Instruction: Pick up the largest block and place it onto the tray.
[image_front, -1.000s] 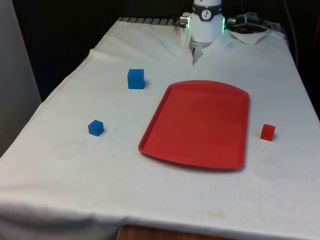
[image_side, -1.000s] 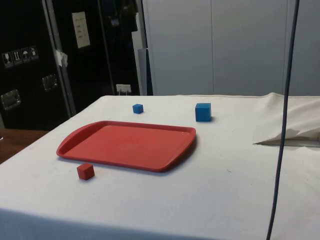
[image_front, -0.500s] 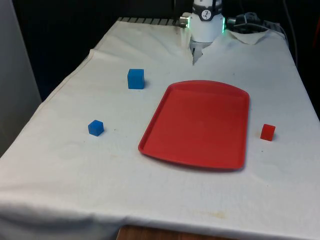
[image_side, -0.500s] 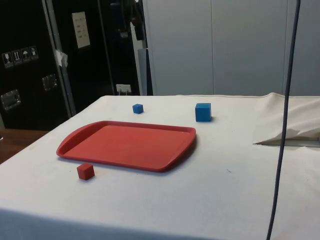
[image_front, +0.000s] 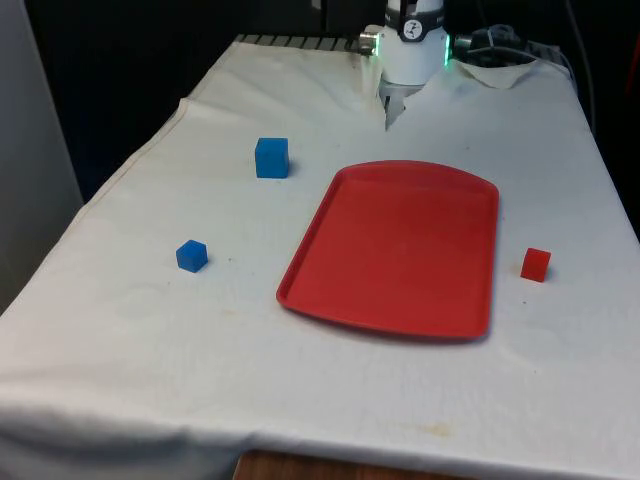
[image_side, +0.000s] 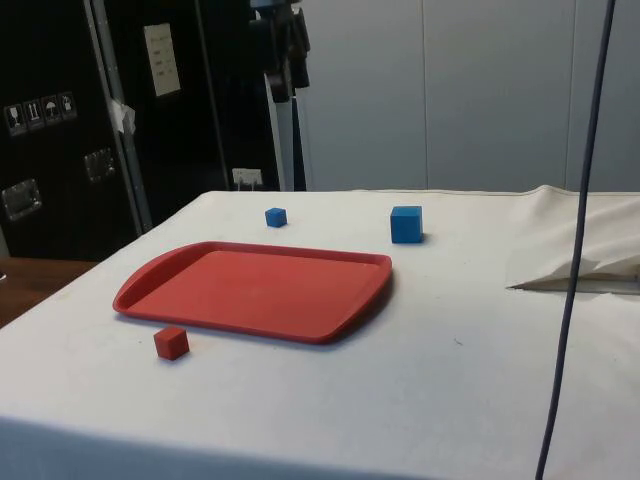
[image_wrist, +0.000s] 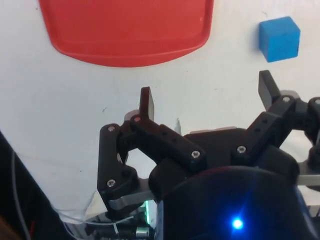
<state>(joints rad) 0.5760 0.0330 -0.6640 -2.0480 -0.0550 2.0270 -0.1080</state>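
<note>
Hovering wide open, the end effector (image_wrist: 207, 97) overlooks tray (image_wrist: 125, 30) (bare) and largest block (image_wrist: 279, 38).

largest blue block (image_front: 271, 158) | upright on cloth, apart from tray | red tray (image_front: 400, 245) | flat, empty

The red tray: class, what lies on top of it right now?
Nothing lies on the red tray; its whole inner surface shows bare. All three blocks sit on the white cloth around it. What lies beneath the tray is covered.

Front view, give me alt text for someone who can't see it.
A red tray lies empty on the white cloth. A big blue block and a small blue block sit on the front view's left, and a small red block on its right.
</note>
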